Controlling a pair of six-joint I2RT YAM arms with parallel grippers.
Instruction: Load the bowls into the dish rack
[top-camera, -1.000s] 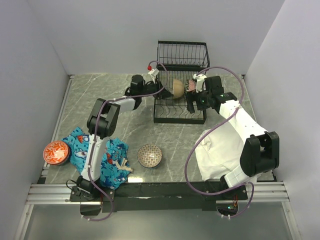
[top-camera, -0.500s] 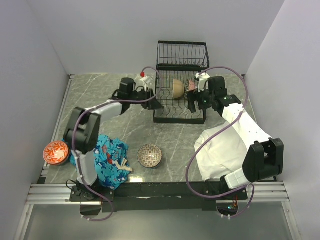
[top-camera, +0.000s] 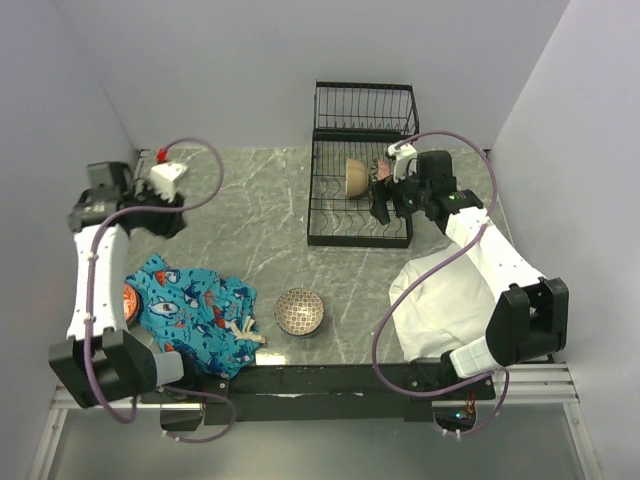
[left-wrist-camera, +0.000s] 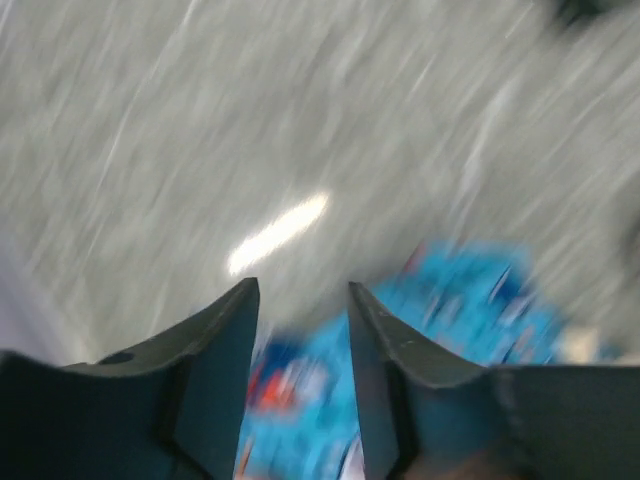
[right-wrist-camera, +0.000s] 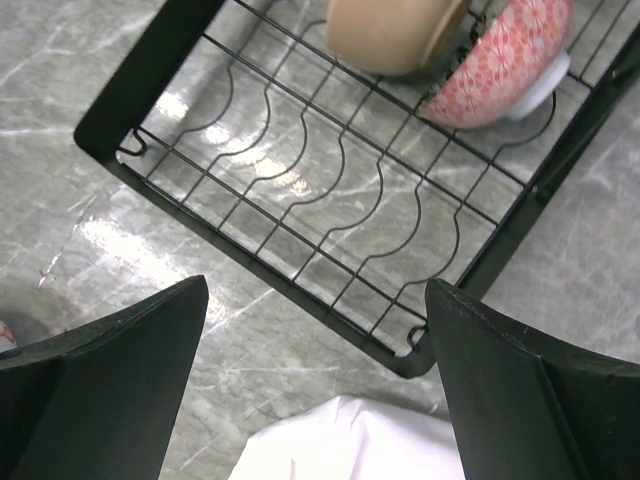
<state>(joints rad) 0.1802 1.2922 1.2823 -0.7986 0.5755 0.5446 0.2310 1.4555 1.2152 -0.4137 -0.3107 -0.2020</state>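
Tan bowl (right-wrist-camera: 390, 35), pink bowl (right-wrist-camera: 500, 65) in dish rack (right-wrist-camera: 148, 70)

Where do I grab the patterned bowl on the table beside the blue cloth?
Take the patterned bowl by its rim, coming straight down from above, one jaw inside and one outside. It sits upright, mouth open upward, so the rim is exposed all round. Choose the right side of the rim, away from the blue cloth.
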